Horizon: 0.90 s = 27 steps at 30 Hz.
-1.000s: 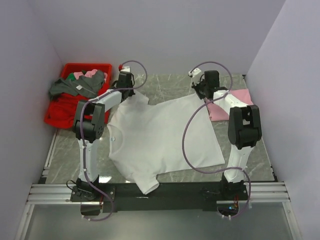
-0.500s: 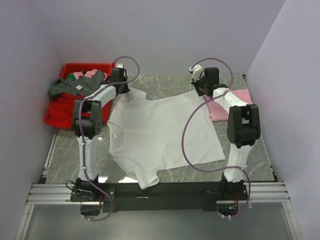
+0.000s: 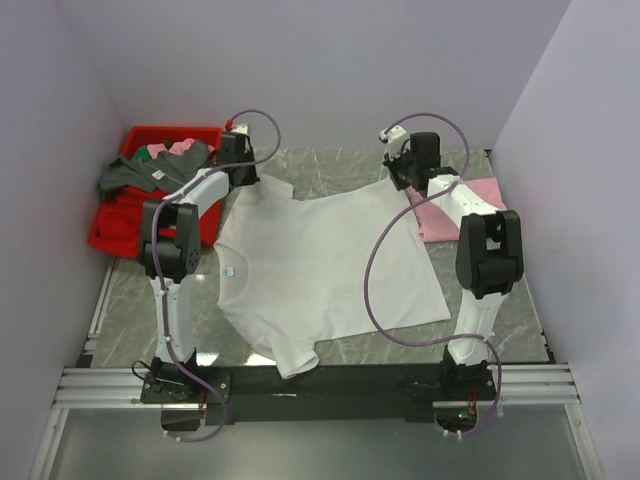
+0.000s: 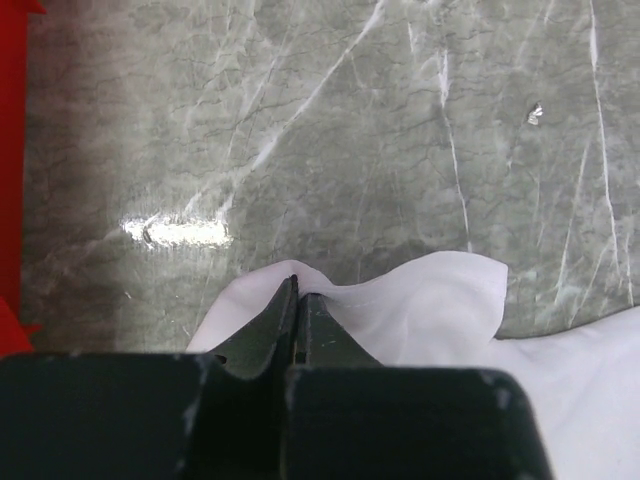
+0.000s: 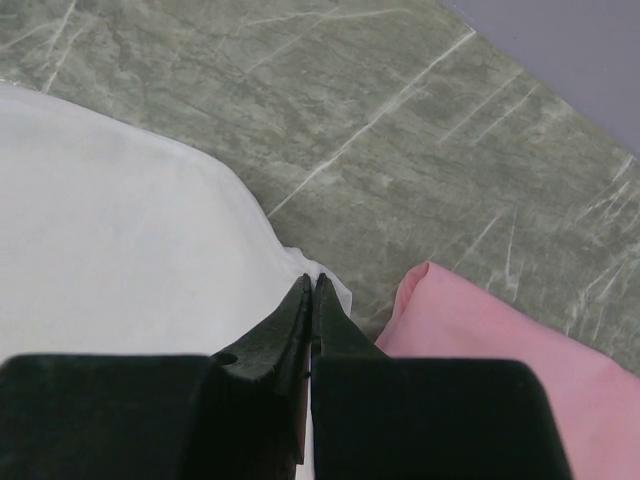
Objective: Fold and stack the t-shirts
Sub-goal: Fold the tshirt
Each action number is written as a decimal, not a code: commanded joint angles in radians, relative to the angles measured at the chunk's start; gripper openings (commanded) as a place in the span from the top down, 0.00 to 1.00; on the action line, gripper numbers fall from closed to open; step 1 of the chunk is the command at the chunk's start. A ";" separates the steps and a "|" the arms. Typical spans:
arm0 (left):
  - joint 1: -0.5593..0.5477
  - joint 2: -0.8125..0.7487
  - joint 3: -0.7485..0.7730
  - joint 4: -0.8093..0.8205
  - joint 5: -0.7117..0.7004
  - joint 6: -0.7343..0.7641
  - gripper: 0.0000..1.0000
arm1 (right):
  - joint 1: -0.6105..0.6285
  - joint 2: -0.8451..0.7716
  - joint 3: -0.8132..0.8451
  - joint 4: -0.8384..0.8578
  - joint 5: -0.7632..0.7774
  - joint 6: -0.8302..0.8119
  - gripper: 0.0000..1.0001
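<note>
Operator, your left gripper (image 4: pixel 297 287) is clamped on the white shirt (image 3: pixel 320 260) at its far edge; your right gripper (image 5: pixel 310 285) pinches its other far corner, beside the pink shirt (image 5: pixel 480 335).

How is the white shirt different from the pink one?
The white shirt lies spread open mid-table; the pink shirt is a small folded bundle at the right edge. The left hand and right hand each pinch the white shirt's far edge; nothing holds the pink shirt. Both hands are raised above the table.
</note>
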 commanded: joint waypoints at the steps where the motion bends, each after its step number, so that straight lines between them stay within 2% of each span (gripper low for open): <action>1: 0.007 -0.103 0.013 0.020 0.024 0.039 1.00 | -0.013 -0.076 0.033 0.007 -0.018 0.027 1.00; 12: 0.007 -0.257 -0.098 0.032 0.014 0.042 0.99 | -0.032 -0.128 -0.011 0.011 -0.079 0.053 1.00; 27: 0.007 -0.353 -0.192 -0.002 0.046 0.050 1.00 | -0.056 -0.191 -0.094 0.011 -0.168 0.072 1.00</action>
